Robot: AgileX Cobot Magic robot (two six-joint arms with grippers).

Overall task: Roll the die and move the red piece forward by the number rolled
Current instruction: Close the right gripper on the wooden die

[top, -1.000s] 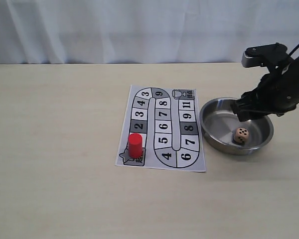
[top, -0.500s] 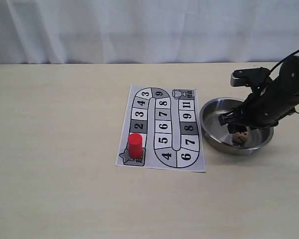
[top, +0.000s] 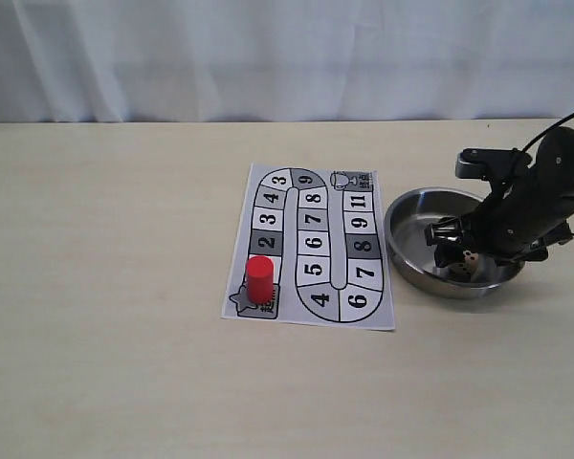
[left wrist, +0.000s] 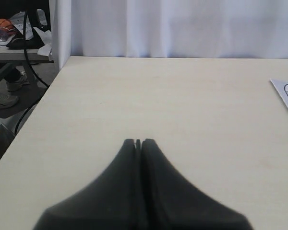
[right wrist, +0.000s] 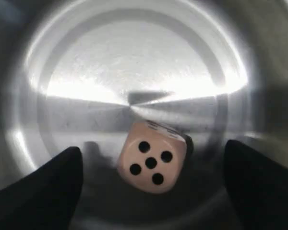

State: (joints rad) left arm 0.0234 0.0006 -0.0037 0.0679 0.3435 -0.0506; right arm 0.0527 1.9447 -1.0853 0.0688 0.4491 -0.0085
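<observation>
Right gripper (top: 452, 247) is down inside the steel bowl (top: 403, 256), which sits on the table (top: 105, 287) just beside the right edge of the printed board (top: 311, 251). From the right wrist camera I see both fingers (right wrist: 43, 191) spread wide, 1 on each side of the die (right wrist: 152, 157), with clear gaps to it. Neither finger touches it. Nothing is held.

The die rests on the bowl's floor, tilted a little, between the 2 fingertips. The face toward the wrist camera shows 5 dots. The face above it carries dark marks that I cannot count. In the exterior view the die is mostly hidden behind the gripper; only a pale patch with dots shows.

The red piece (top: 259, 279) stands upright on the star square at the board's near left corner, directly below square 2. It is well apart from the bowl, with the width of the board between them.

Left gripper (left wrist: 138, 143): fingers pressed together with only a hairline seam between them, nothing in them. It hangs over bare tabletop, with a corner of the board just entering the wrist view. I cannot find this arm in the exterior view.
</observation>
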